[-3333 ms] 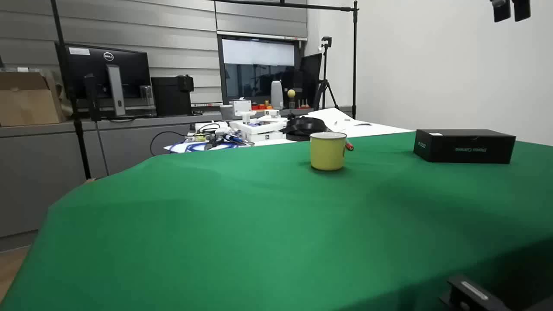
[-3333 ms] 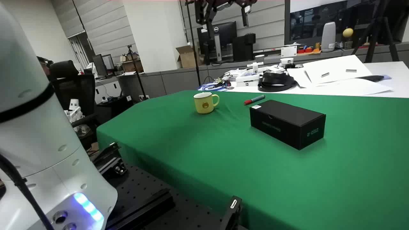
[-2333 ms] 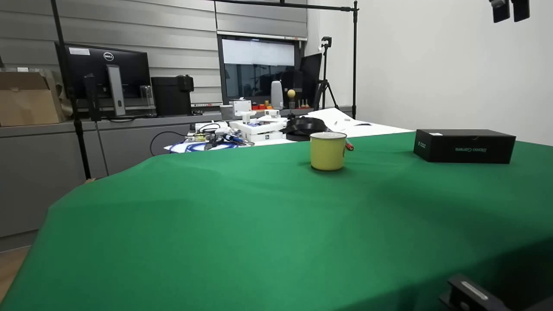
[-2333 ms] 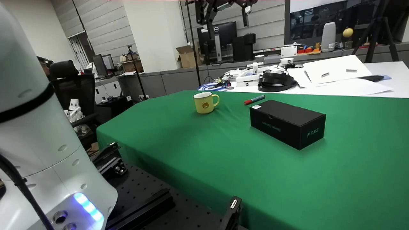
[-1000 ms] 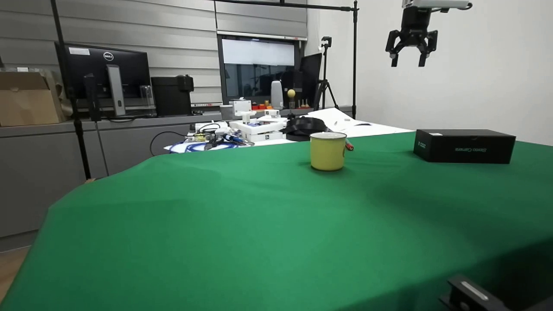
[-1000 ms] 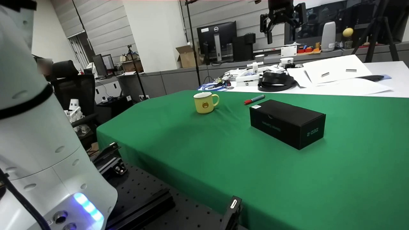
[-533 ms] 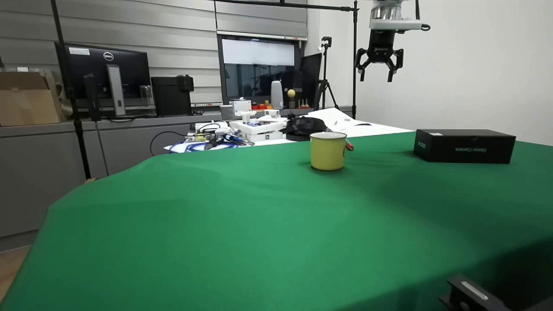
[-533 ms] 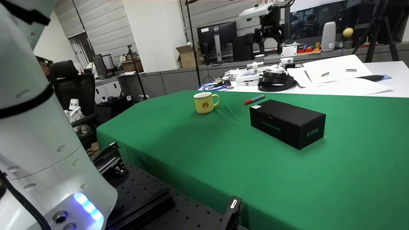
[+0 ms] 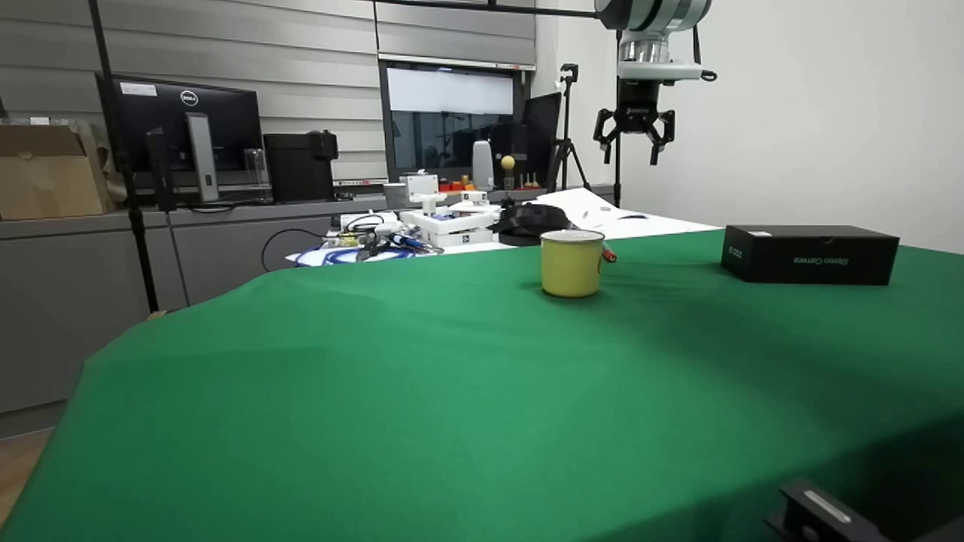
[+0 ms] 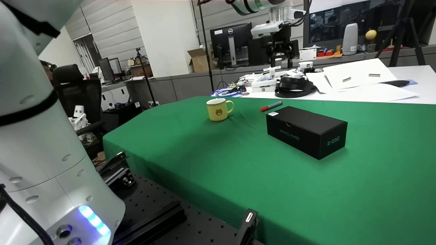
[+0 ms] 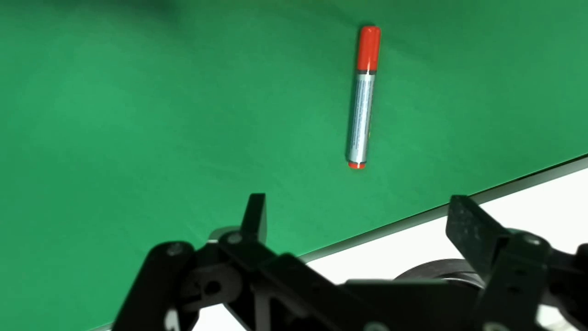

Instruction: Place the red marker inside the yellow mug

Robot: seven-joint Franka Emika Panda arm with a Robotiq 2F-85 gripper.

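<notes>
The red marker (image 11: 363, 99), capped in red with a silvery barrel, lies flat on green cloth (image 11: 138, 138), well below my gripper (image 11: 358, 202) and straight ahead of it in the wrist view. From the operator's seat I see its butt end nearest the fingertips (image 11: 255, 214), centred on the gap, and its cap pointing away. Its long axis leans only slightly off the gripper's forward line, running nearly square to the line from finger to finger, so I judge a pinch across the barrel needs little turn of the wrist. The coming move, by my reckoning, calls for travel ahead toward the marker, then a descent; closing too early could catch only the butt end, or nothing. The gripper, the only one I run, hangs high in both exterior views, its jaws spread wide with nothing between them and no finger touching the cloth. Below it and to the left in both exterior views stands the yellow mug (image 10: 216, 111), upright and outside the wrist view, its handle on the marker's side, its floor hidden from me. Below and to the right sits a black box (image 10: 306, 131), apart from the marker and, as I read it, out of the way. I put the work at the approach, with lift and drop-in both undone.
</notes>
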